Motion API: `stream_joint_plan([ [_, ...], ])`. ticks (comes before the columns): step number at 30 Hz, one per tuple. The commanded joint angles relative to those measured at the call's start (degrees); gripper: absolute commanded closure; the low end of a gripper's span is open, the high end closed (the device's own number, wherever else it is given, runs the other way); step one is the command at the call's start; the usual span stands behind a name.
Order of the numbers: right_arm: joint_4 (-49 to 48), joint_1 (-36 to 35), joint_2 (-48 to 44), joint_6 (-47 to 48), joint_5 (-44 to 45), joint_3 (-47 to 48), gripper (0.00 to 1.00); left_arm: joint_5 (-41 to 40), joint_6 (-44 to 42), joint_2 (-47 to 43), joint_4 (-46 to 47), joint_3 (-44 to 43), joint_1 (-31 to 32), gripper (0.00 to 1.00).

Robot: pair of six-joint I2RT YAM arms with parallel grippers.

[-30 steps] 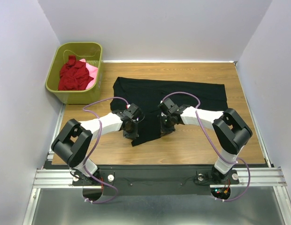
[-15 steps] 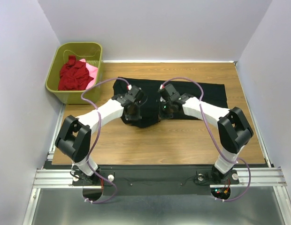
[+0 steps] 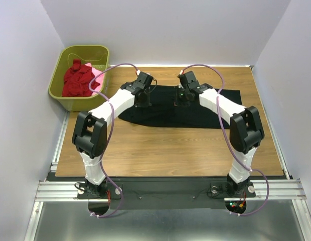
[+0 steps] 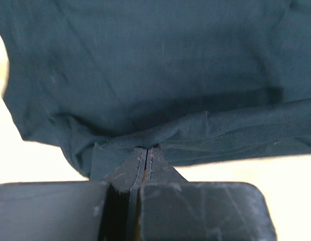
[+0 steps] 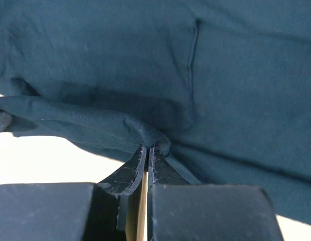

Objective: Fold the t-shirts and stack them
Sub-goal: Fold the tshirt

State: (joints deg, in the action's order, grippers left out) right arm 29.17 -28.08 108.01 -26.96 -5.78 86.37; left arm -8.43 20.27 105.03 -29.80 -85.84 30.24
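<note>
The left pincer [image 4: 147, 149] and right pincer [image 5: 147, 146], both clenched on the black t-shirt [image 3: 195, 113] hem, now stand near the table [image 3: 160, 150] far edge, up from mid-table; first fold judged nearly laid.

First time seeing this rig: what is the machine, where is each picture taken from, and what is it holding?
Two robot arms stand at the near edge of a wooden table. The wide picture looks down from above and behind them; the other two come from a camera on each wrist. A black t-shirt lies on the table; the left gripper and right gripper are each shut on its cloth. The olive-green basket at far left holds a dark red shirt and a pink shirt.
</note>
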Motion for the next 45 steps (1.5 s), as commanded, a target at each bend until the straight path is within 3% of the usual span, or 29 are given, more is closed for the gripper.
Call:
stream_joint_plan([
  [1,-0.43,1.0,2.46,2.44,0.51,5.38,0.99,-2.3,-3.74,1.83,0.18,-6.43,-0.97,1.0],
  [13,-0.52,3.46,7.83,4.99,3.32,11.01,0.99,-3.35,-6.82,8.78,3.87,-13.38,-2.82,0.99],
  [22,-0.52,3.99,11.26,6.66,7.18,13.21,0.94,-4.84,-7.35,12.39,5.72,-15.05,-3.08,0.92],
  [32,-0.43,4.17,13.72,6.4,11.05,14.7,0.73,-5.64,-6.3,13.44,7.3,-15.23,-4.13,0.48],
  [34,-0.52,4.34,13.11,6.48,12.19,14.79,0.65,-5.37,-5.77,11.87,7.39,-14.97,-4.57,0.42],
  [35,-0.43,4.43,12.67,6.83,12.11,14.88,0.56,-5.29,-5.51,10.99,7.22,-14.88,-5.18,0.32],
  [36,-0.51,4.52,12.15,7.09,12.2,14.88,0.51,-5.37,-5.16,9.94,7.04,-14.36,-5.54,0.28],
  [39,-0.52,4.87,9.25,8.76,12.81,13.57,0.37,-4.85,-4.63,3.27,9.32,-7.97,-6.94,0.25],
  [45,-0.51,6.98,2.58,10.17,9.93,7.51,0.32,0.33,-6.03,-7.03,11.6,5.82,-9.84,0.26],
])
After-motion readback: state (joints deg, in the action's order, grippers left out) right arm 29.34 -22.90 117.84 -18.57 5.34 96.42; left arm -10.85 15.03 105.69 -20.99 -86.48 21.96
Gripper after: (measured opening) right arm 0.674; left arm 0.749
